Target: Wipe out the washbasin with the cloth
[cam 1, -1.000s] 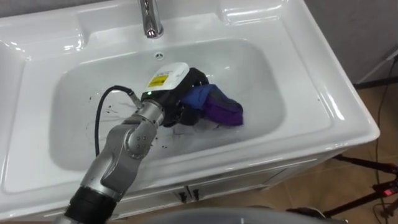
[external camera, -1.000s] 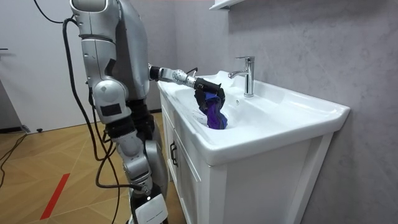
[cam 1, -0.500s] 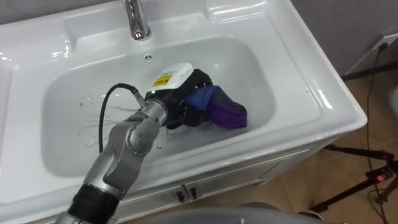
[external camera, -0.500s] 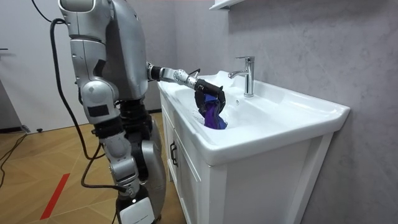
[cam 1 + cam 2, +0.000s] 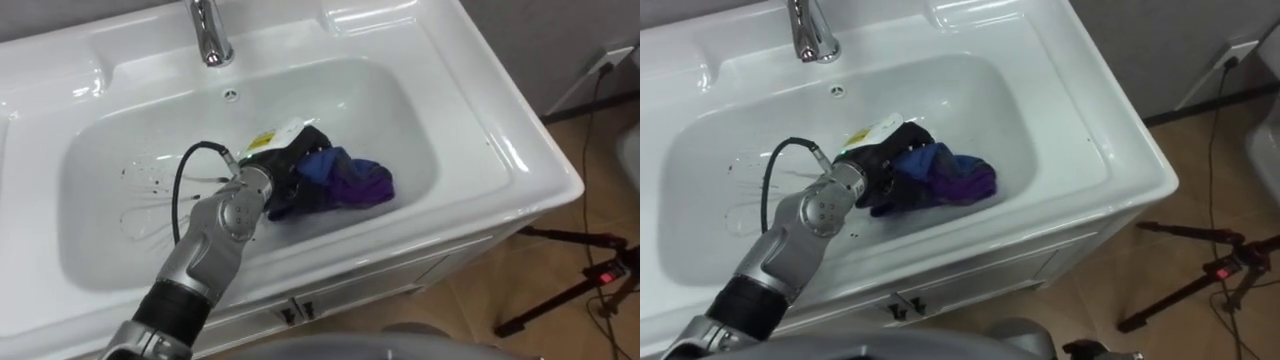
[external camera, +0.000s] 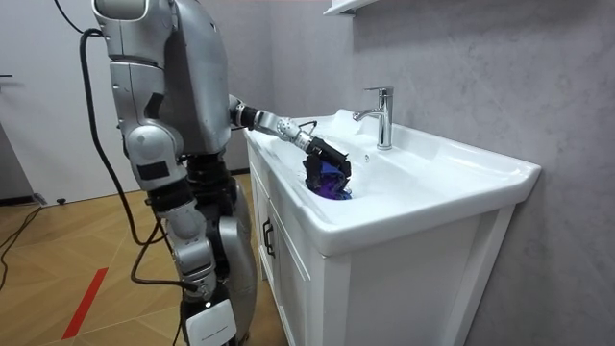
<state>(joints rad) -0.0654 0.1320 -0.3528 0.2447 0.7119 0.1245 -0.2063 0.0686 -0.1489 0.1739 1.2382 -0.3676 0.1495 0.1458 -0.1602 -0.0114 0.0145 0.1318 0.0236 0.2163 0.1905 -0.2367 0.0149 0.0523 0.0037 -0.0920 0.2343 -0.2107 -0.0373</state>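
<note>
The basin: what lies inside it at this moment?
Inside the basin, the left hand grips a purple-blue cloth on the bottom. What lies under the cloth and hand, the drain included, is covered.

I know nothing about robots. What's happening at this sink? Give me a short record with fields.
robot: stands at the front of the white vanity, left arm reaching in
basin: white, set in the vanity top
cloth: purple and blue, bunched on the basin floor
left hand: down in the basin, fingers curled round the cloth
tap: chrome, at the back rim
</note>
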